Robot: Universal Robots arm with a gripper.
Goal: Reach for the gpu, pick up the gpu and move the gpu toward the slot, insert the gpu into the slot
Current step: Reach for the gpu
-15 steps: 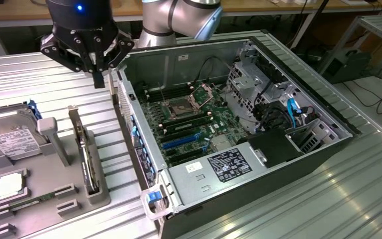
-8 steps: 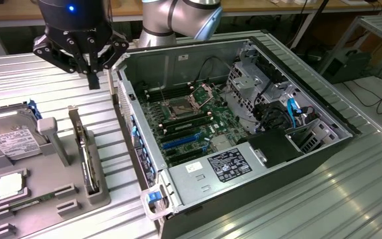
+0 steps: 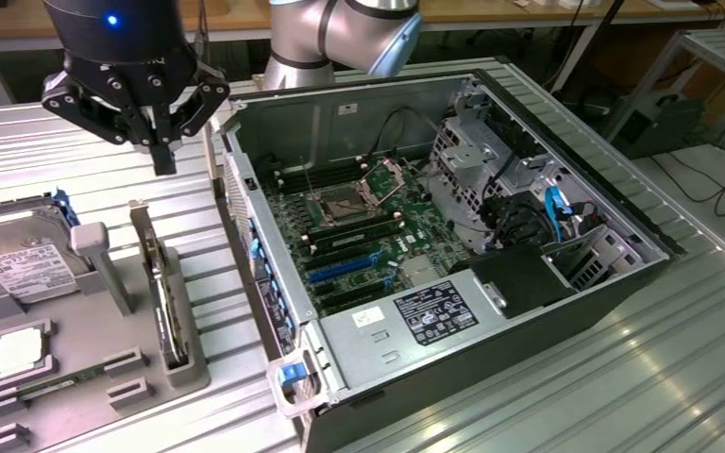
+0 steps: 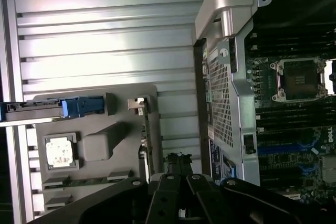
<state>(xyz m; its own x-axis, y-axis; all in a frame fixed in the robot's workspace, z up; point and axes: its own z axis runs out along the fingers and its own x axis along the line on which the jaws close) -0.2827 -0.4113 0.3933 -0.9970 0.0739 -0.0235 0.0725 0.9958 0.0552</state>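
While held above the ribbed metal table [image 3: 35,142], the black two-fingered pincer [image 3: 162,166] is seen with its fingers pressed together and nothing pinched between them. Near it, lower in the exterior view, the gpu [image 3: 165,297], a thin dark circuit card with a silver metal end bracket, is found standing on edge in a grey moulded plastic fixture [image 3: 92,354], beside a boxy silver hard drive [image 3: 16,264] with a white label. Well apart, toward the exterior view's right, the slot [image 3: 344,269], a long narrow blue plastic connector, is noted on the green motherboard [image 3: 400,241] inside the opened black-and-silver computer case [image 3: 362,359].
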